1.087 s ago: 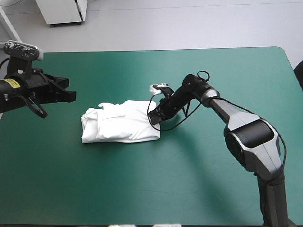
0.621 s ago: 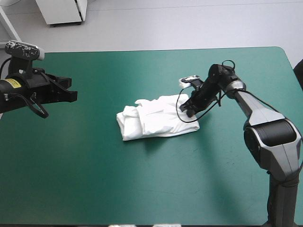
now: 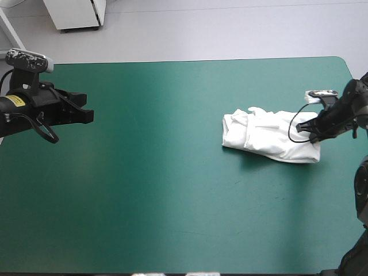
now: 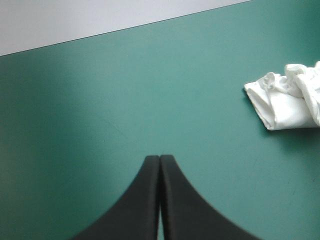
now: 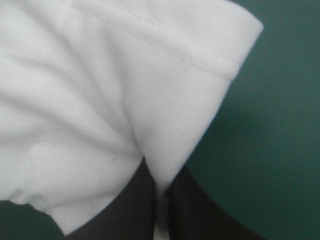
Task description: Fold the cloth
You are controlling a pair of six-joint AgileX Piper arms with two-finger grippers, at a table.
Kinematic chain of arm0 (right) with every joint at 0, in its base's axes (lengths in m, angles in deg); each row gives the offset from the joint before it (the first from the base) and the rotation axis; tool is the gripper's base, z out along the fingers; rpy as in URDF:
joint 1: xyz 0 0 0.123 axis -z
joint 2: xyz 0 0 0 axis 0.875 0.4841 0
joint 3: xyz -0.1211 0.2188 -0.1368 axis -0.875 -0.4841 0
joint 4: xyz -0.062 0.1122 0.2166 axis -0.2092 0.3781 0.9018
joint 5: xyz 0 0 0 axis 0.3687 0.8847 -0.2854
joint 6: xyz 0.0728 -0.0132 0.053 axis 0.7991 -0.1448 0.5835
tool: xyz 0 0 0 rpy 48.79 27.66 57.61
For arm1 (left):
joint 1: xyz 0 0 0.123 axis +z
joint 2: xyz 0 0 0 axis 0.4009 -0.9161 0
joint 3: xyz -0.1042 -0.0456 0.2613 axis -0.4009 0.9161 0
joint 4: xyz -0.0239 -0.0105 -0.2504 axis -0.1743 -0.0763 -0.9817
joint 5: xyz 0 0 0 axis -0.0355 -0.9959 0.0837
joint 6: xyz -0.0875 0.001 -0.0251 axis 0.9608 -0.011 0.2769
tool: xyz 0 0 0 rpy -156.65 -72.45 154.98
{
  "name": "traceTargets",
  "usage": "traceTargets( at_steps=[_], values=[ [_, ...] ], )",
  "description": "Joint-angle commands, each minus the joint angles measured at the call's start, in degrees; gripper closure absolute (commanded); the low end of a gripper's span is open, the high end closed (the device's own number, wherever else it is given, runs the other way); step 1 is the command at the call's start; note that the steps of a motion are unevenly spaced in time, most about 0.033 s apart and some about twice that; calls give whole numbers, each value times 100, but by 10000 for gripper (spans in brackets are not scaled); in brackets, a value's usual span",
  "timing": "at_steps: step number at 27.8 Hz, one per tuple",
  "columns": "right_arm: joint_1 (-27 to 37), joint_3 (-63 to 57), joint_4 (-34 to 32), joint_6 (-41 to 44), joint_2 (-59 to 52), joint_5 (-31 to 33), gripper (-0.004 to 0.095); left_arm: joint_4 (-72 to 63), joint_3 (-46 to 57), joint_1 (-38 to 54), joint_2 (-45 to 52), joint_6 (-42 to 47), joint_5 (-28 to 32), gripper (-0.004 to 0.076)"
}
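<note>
Dragged far across since the earlier frames: the folded T-shirt (image 3: 270, 135), from mid-table out to 3 o'clock, close to the right edge of the teal-green table (image 3: 172, 201). Pinched at its 3 o'clock end by the right gripper (image 3: 309, 127), black fingers all but closed on a hemmed fold. Left gripper (image 4: 160, 158) pressed together on nothing, parked at 9 o'clock, well apart. Probably light, soft, limp — likely to slide on the cover and slump open if lifted by one corner. Best taken through all layers at a hemmed edge.
</note>
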Motion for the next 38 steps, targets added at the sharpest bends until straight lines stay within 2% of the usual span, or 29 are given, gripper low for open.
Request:
traceTargets(
  at_steps=[1, 5, 8, 11, 24, 28, 35, 38],
  values=[
    [439, -217, 13, -36, -633, -262, 921, -188, -175, 12, 99, -23, 364, 733],
    [909, -646, -36, -58, -879, -440, 921, -188, -175, 12, 99, -44, 364, 733],
    [1075, -868, -315, -58, -887, -487, 921, -188, -175, 12, 99, -44, 364, 733],
    [1075, -1033, -592, -34, -887, -580, 921, -213, -175, 12, 99, -44, 364, 733],
    [1075, -1062, -401, 119, -997, -665, 914, -235, -175, 12, 99, -85, 349, 733],
    [1075, -1062, -131, 25, -996, -584, 811, -235, -175, 12, 99, -85, 349, 733],
    [1075, -1049, -121, 25, -1275, -619, 524, -225, -175, 12, 99, -132, 340, 733],
    [1075, -1049, 26, 25, -1586, -593, 502, -190, -175, 2, 99, -176, 308, 733]
  ],
)
